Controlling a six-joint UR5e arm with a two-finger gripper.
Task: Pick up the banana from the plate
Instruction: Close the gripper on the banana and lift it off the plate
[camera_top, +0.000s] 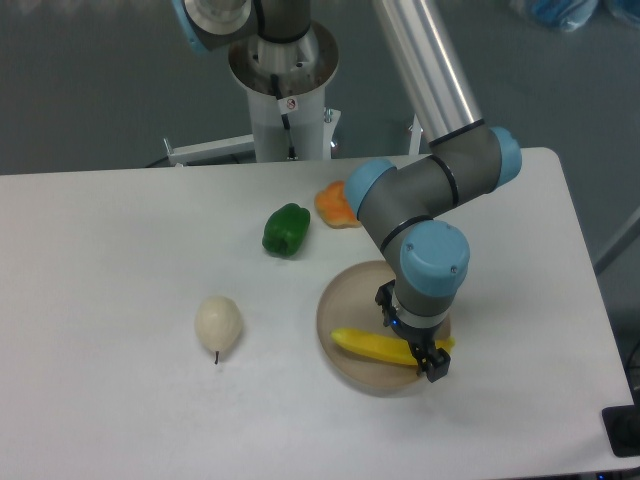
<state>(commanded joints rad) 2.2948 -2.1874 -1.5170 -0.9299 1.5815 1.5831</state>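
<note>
The yellow banana (365, 346) lies across the front half of the round tan plate (340, 300) at the table's front right. My gripper (411, 340) points straight down over the banana's right part. One black finger (386, 301) shows on the far side of the banana and the other black finger (434, 366) on the near side. The jaws stand wider than the banana and straddle it, open. The blue wrist leaves the fingertips and the contact area in view.
A green pepper (286, 229) and an orange lumpy fruit (335, 204) lie behind the plate. A cream pear (218, 323) lies to the plate's left. The robot base (285, 80) stands at the table's back edge.
</note>
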